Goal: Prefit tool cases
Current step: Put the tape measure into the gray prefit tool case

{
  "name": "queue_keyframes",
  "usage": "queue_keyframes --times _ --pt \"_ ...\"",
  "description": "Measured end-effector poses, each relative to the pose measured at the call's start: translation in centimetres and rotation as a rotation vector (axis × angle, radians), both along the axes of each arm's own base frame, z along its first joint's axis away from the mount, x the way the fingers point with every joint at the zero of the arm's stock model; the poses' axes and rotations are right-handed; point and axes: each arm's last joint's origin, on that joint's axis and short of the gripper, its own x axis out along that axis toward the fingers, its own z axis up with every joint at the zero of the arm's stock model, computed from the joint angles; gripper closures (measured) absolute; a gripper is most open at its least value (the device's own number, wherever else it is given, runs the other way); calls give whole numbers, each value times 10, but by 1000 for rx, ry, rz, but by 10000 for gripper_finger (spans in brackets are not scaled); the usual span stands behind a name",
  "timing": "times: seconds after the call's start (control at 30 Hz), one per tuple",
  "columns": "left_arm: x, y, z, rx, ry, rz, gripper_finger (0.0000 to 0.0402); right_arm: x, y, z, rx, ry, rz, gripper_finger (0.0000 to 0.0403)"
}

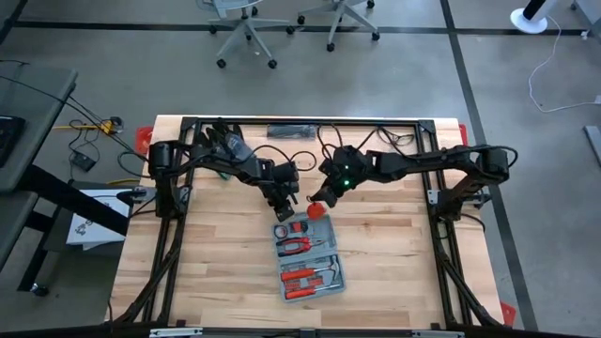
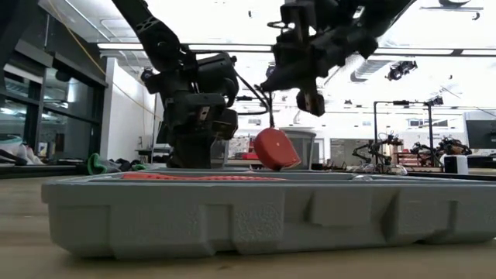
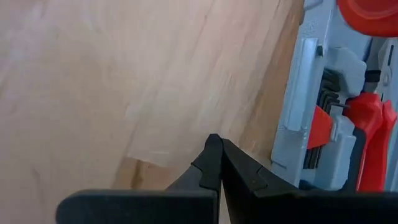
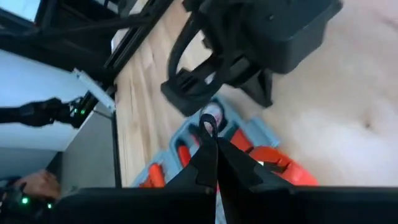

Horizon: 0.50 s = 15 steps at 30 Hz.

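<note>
A pale, straight-grained plank surface (image 1: 225, 272) carried the scene, ringed by a black tubular frame (image 1: 300, 123). Near its middle lay the tool case (image 1: 308, 253), an open blue-grey plastic clamshell with rounded corners, its two halves spread flat and its moulded recesses filled with red-handled tools (image 1: 302, 282). From table height the case's outer wall showed a pebbled texture and blocky ribs, and it hid everything seated inside except a thin red strip along the rim.

Two dark jointed arms reached in from the back corners of the frame and met just behind the case. The left hand (image 1: 285, 210) hovered at the case's rear left corner, its tapered black fingers (image 3: 214, 163) pressed together and holding nothing. The right hand (image 1: 319, 199), also pinched fully closed, hung above the case's rear edge with a rounded red tape-measure-like object (image 1: 317, 210) dangling below it by a thin loop; where the loop met the fingers was hard to make out.

A set of dark hex keys (image 3: 323, 118) sat in a red holder along one side of the case, partly cut off in the left wrist view. Beyond the surface, behind the case, stood rolling office chairs (image 1: 246, 26) on a grey concrete floor.
</note>
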Motion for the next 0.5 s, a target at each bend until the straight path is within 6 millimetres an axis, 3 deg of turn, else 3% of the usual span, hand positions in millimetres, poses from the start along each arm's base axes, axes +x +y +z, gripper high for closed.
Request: queue_keyframes --times 0.23,0.5 --pt "6 -28 1 4 11 53 401 -16 23 11 -41 61 92 403" --pt "18 -69 4 -72 -48 147 401 -14 52 19 -33 1 178 403"
